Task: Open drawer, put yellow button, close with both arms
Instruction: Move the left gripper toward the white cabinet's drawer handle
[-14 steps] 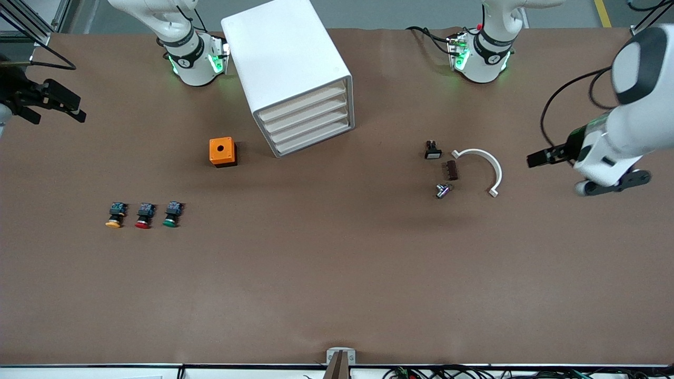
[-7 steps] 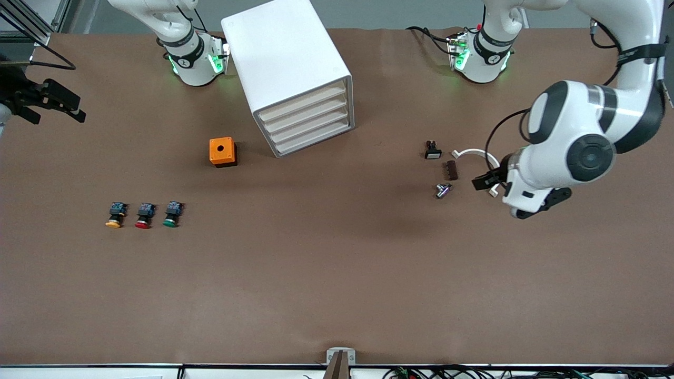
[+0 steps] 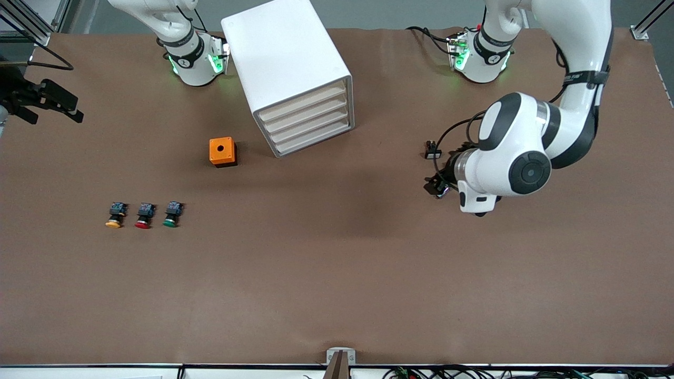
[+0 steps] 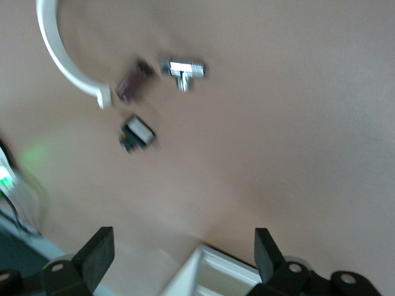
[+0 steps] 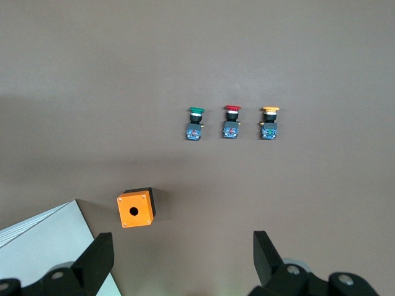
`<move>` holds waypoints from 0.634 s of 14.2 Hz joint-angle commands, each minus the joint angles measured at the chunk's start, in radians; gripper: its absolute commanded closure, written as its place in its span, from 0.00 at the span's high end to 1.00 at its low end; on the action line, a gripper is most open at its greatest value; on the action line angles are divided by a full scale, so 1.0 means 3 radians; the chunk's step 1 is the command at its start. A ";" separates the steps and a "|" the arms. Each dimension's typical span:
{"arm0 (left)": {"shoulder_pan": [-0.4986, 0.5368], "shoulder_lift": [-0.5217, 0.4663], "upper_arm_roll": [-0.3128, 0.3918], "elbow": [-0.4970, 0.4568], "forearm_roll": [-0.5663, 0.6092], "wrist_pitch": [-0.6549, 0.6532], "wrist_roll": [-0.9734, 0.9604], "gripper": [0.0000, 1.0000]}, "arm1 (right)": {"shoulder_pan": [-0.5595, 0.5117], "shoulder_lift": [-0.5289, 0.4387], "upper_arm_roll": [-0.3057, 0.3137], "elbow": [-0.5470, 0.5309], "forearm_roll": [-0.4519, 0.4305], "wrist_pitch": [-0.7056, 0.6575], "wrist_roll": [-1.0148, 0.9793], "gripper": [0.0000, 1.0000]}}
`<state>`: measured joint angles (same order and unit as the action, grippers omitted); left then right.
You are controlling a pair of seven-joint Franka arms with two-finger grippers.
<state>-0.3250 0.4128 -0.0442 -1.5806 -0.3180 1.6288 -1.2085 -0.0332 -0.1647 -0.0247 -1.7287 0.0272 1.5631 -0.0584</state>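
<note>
Looking across the brown table, I see the small yellow-capped push-button lying on its side toward the right arm's end, its long axis running near-to-far, the yellow cap pointing at the front camera and the black-and-blue body pointing away. It sits beside the red-capped button and green-capped button, all nearer the camera than the orange box with a round hole. On the white box-shaped cabinet, the top tray drawer is closed. My left gripper hangs over the small chrome fitting, fingers apart and empty. My right gripper waits high at the table's edge, fingers apart.
</note>
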 commanded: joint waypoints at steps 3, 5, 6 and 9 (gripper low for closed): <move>-0.0087 0.0311 -0.0001 0.0242 -0.0616 -0.0254 -0.0859 1.00 | -0.0028 -0.0090 0.0021 -0.0082 -0.0045 0.0056 -0.0020 1.00; -0.0164 0.0469 -0.0006 0.0339 -0.0816 -0.0265 -0.1374 1.00 | -0.0028 -0.0090 0.0021 -0.0082 -0.0045 0.0056 -0.0020 1.00; -0.0164 0.0541 -0.0011 0.0385 -0.0897 -0.0290 -0.1665 1.00 | -0.0028 -0.0090 0.0021 -0.0082 -0.0045 0.0056 -0.0020 1.00; -0.0164 0.0695 -0.0026 0.0452 -0.1326 -0.0555 -0.2153 1.00 | -0.0033 -0.0090 0.0016 -0.0087 -0.0045 0.0056 -0.0020 1.00</move>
<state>-0.3772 0.5825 -0.0500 -1.4933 -0.6539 1.5320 -1.7675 -0.0332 -0.1648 -0.0246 -1.7288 0.0257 1.5686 -0.0584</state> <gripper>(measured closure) 0.000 0.000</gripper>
